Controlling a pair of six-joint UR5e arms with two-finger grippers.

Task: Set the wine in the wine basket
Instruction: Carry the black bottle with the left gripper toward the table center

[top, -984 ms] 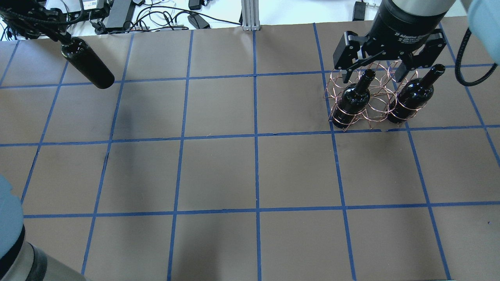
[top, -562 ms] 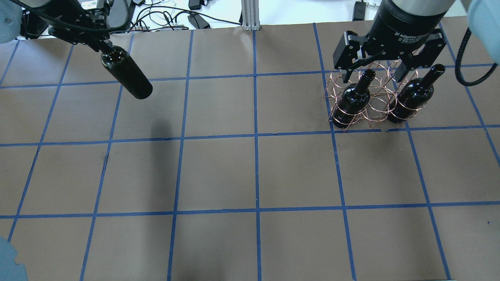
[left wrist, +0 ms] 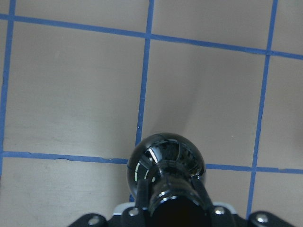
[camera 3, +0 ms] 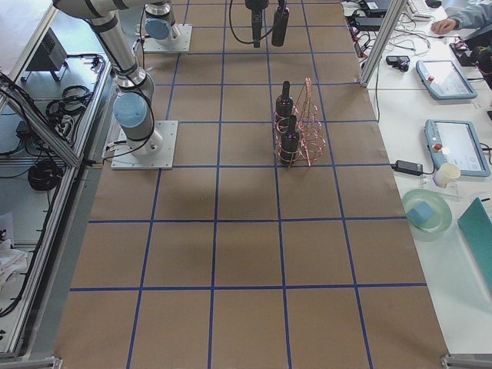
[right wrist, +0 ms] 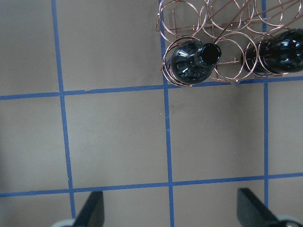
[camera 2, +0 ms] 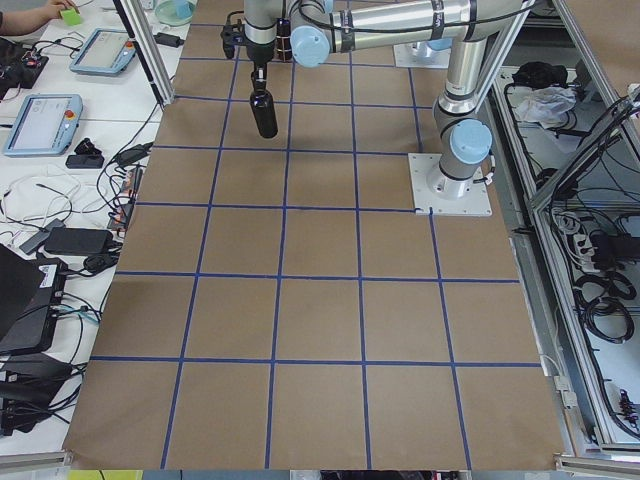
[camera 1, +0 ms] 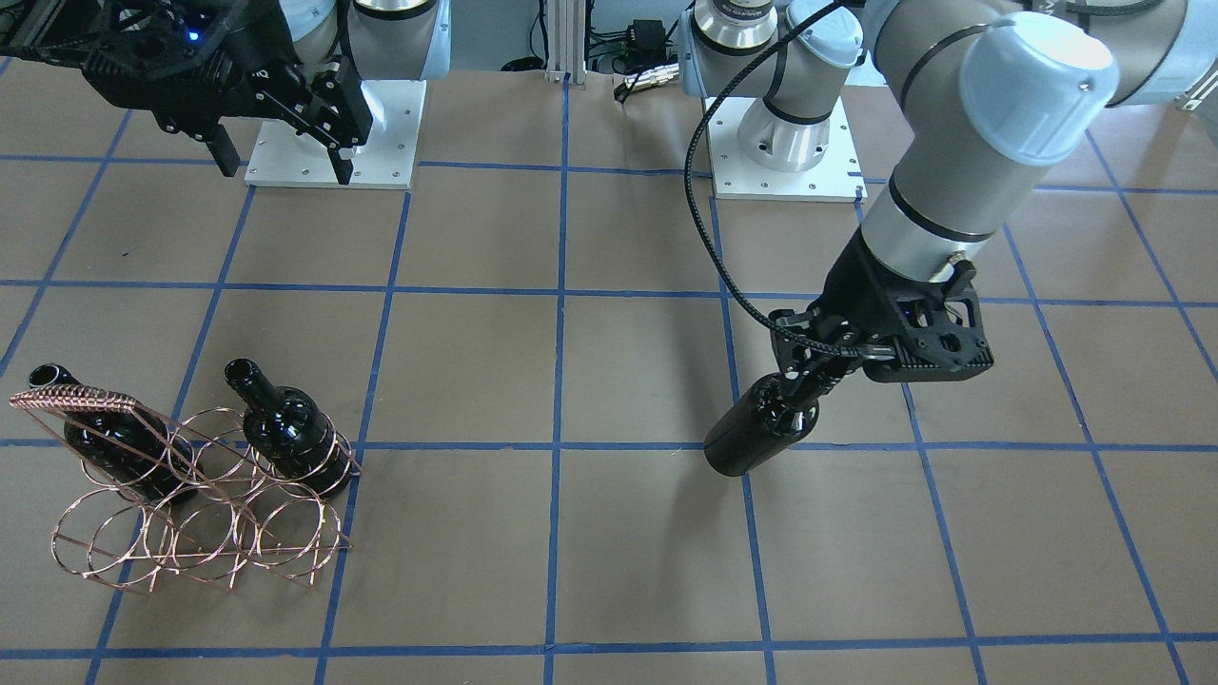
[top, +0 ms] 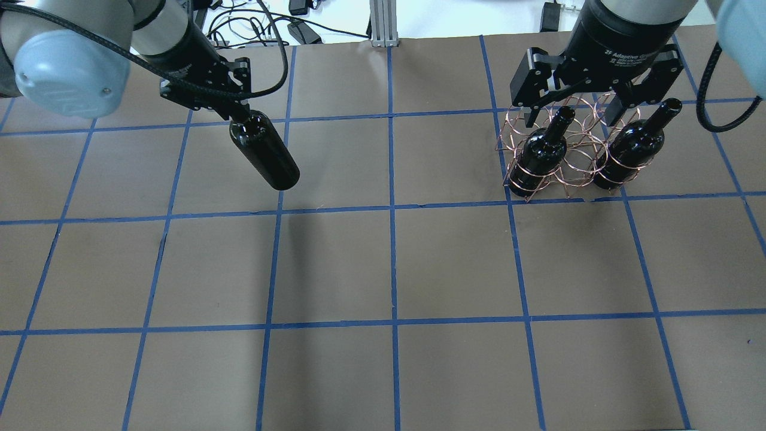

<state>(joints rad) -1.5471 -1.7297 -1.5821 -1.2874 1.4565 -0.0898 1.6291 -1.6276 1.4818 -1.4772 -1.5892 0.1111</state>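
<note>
Table [top: 383, 269], papered brown and ruled into squares with blue tape, carries everything. The left arm [top: 72, 66] comes in from 10 o'clock in the overhead view. The left gripper [top: 237, 111] is clamped on the neck of one wine bottle [top: 266, 157], which hangs under it clear of the paper. In that view the bottle's body runs toward 5 o'clock from the fingers, while the left wrist camera looks straight down the neck onto the shoulder.

The wine basket [camera 1: 86, 398] stands well apart, at 3 o'clock of the hanging bottle in the overhead view. It is one copper wire rack of six rings, in two rows of three. Two bottles stand upright in it, the nine o'clock bottle [top: 540, 154] and the three o'clock bottle [top: 633, 145], in the end rings of the row nearer the robot. That makes three bottles: one carried, two racked.

The right gripper [top: 573, 114] hangs in the air with its jaws spread wide, holding nothing. It shows at the basket's 12 o'clock edge in the overhead view, and its wrist camera has the basket at 1 to 2 o'clock.
</note>
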